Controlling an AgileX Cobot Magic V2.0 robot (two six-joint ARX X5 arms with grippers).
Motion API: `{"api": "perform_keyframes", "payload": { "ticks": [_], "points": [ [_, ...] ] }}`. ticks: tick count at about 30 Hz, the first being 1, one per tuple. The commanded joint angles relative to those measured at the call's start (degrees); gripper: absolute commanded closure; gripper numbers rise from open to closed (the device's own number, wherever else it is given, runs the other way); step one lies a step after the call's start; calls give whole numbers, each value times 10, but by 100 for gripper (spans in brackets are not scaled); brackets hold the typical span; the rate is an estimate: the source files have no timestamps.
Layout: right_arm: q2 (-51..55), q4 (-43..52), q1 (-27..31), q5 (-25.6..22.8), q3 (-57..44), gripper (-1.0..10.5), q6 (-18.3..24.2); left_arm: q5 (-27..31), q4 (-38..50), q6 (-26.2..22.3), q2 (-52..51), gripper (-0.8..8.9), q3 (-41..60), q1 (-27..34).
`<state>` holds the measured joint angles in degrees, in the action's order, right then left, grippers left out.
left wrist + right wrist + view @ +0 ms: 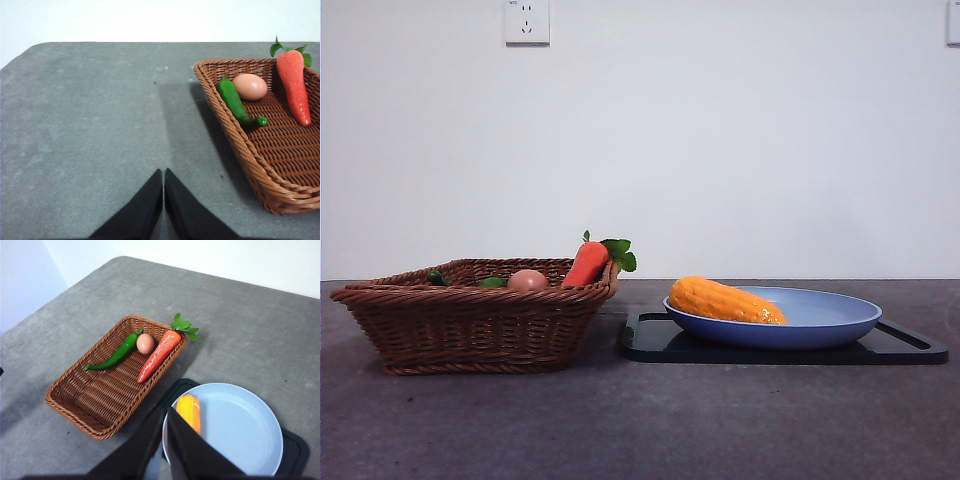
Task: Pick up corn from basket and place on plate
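Grey table, white wall — corn on plate; both end effectors pressed together.

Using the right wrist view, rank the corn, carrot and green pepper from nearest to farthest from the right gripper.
1. Bumpy orange-yellow corn, on the light-blue plate.
2. Smooth orange-red carrot, along the wicker basket's near side.
3. Long green pepper, against its far side.

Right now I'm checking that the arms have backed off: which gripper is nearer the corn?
Right. The right gripper hangs high up, clear of the plate and the corn, jaws shut. The left gripper sits left of the basket, away from it.
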<state>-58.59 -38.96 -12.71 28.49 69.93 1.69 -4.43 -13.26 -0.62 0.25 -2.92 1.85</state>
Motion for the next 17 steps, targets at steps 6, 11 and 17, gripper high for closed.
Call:
{"api": "perform_keyframes", "payload": {
  "ticks": [6, 11, 17],
  "points": [
    [-5, 5, -2, 0, 11, 944, 3, -2, -8, 3, -1, 806, 14, 0],
    [-5, 4, -2, 0, 11, 944, 3, -2, -8, 3, -1, 806, 14, 0],
    [0, 12, 7, -9, 11, 944, 34, -2, -8, 3, -1, 806, 14, 0]
  ]
}}
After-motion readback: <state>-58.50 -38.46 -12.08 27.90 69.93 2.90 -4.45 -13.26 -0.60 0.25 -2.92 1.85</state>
